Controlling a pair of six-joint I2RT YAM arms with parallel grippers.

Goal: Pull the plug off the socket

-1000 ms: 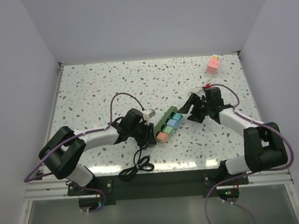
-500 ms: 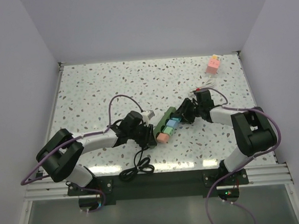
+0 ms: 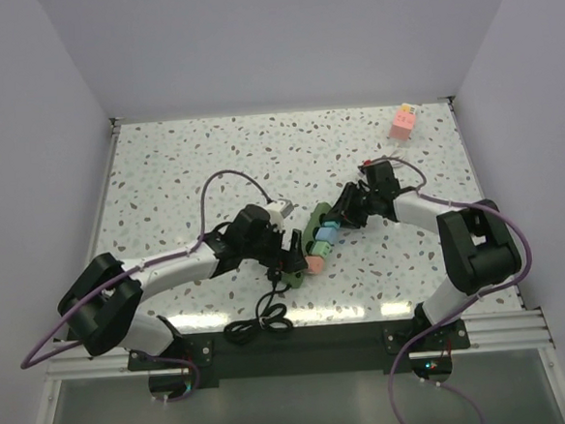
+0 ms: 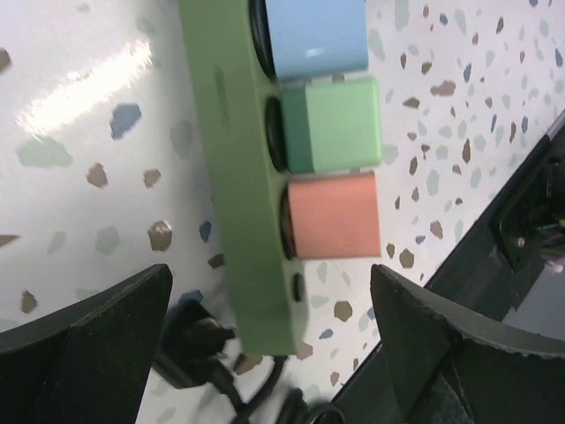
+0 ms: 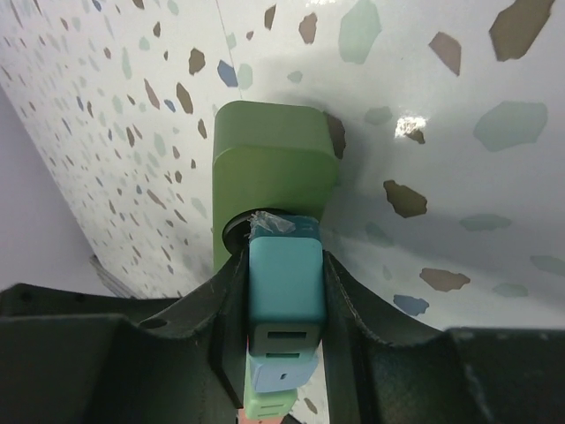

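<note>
The socket (image 3: 310,231) is a dark-green bar lying diagonally mid-table, also seen in the left wrist view (image 4: 238,177) and the right wrist view (image 5: 274,159). Several plugs sit in it: teal (image 5: 284,283), blue (image 4: 313,35), green (image 4: 331,124) and salmon (image 4: 334,216). My right gripper (image 5: 284,305) is shut on the teal plug at the bar's far end; both fingers press its sides. My left gripper (image 4: 274,340) stands open at the bar's near end, astride the end and the salmon plug, touching nothing. In the top view the left gripper (image 3: 288,258) and right gripper (image 3: 341,218) flank the bar.
The socket's thin black cord (image 3: 261,318) coils near the table's front edge, and its start (image 4: 194,344) lies between my left fingers. A loose pink plug (image 3: 404,121) lies at the back right. Grey walls close off three sides.
My left gripper has opened and let go of the socket's near end. My right gripper moved left onto the teal plug and closed on it.
</note>
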